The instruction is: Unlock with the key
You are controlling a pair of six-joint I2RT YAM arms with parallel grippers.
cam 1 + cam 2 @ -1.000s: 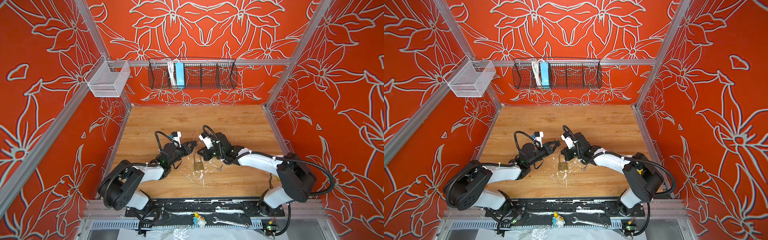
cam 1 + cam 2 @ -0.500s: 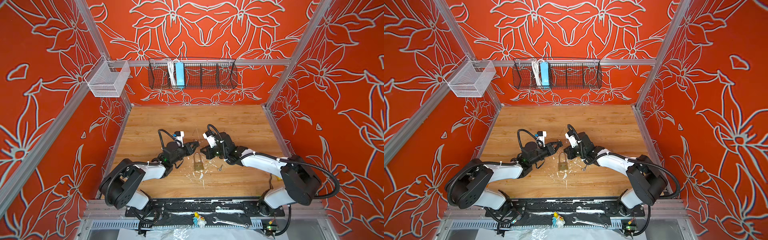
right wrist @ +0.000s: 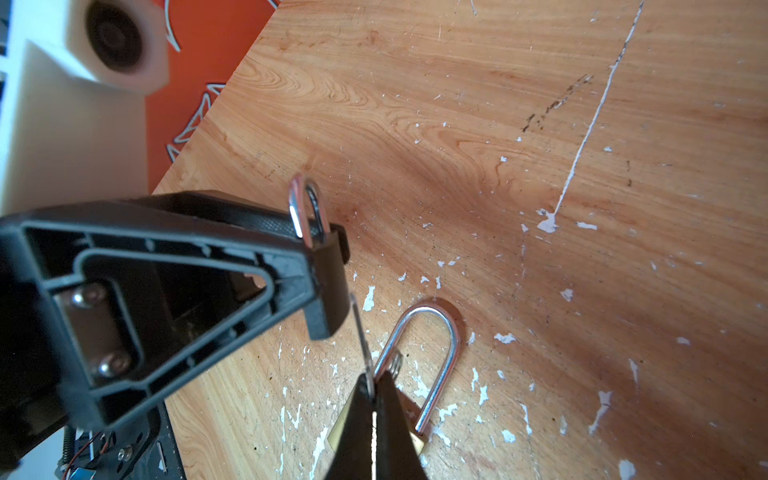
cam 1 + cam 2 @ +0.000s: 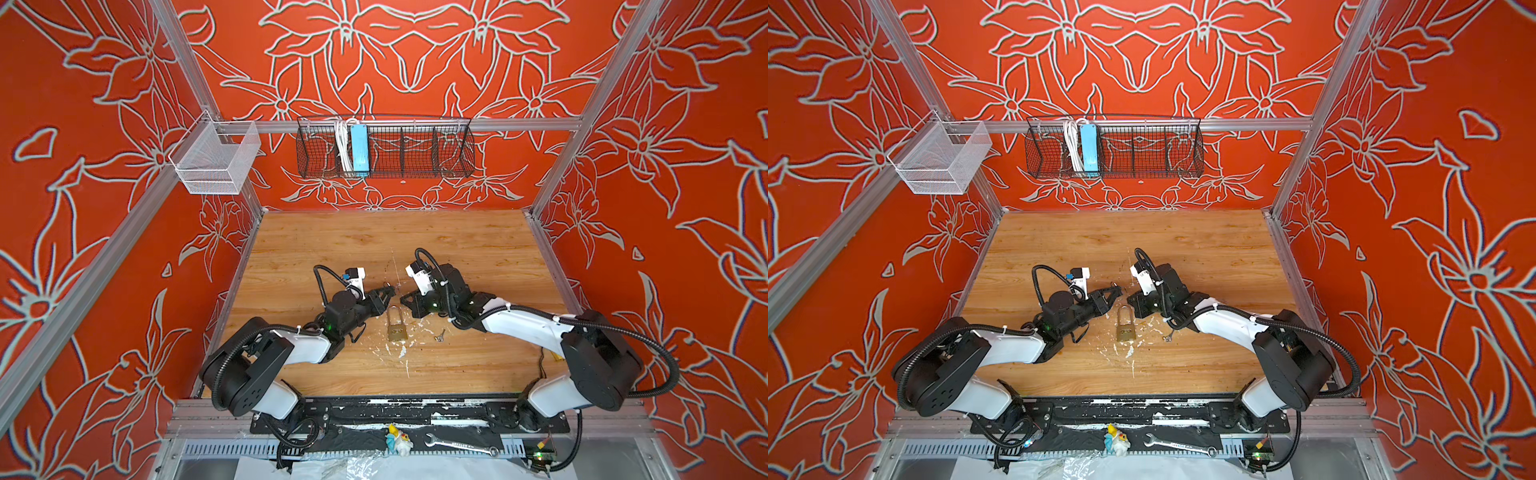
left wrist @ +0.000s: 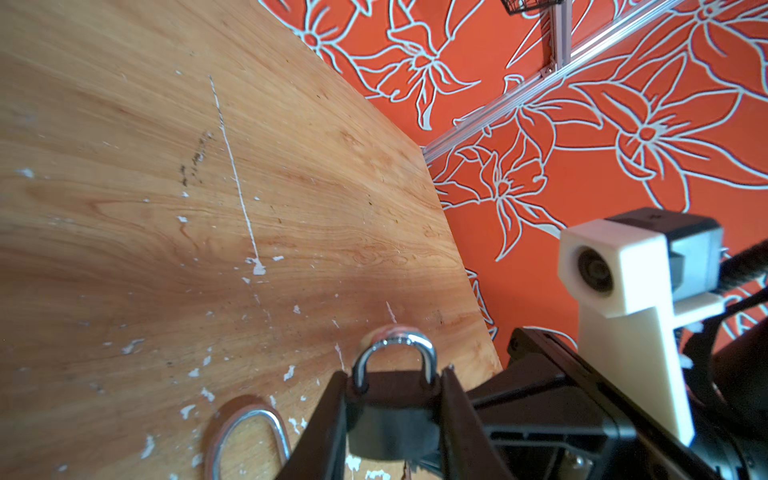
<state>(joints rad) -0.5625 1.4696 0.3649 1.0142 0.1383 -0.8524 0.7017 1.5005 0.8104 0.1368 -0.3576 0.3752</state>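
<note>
**What lies where**

Your loose padlock [image 4: 396, 330] lies on the table [image 4: 374, 241], near its middle. Just behind it the left gripper [image 4: 388, 291], a second padlock [image 5: 395, 411] in it, nearly meets the right gripper [image 4: 404, 298], the key [image 3: 360, 334] in it. A spare key [image 4: 439, 336] lies right of the loose padlock.

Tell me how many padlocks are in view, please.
2. A small black padlock is clamped in the left gripper, above the wooden table. A brass padlock lies flat on the table between the two grippers. Another could be hidden under the arms.
</note>
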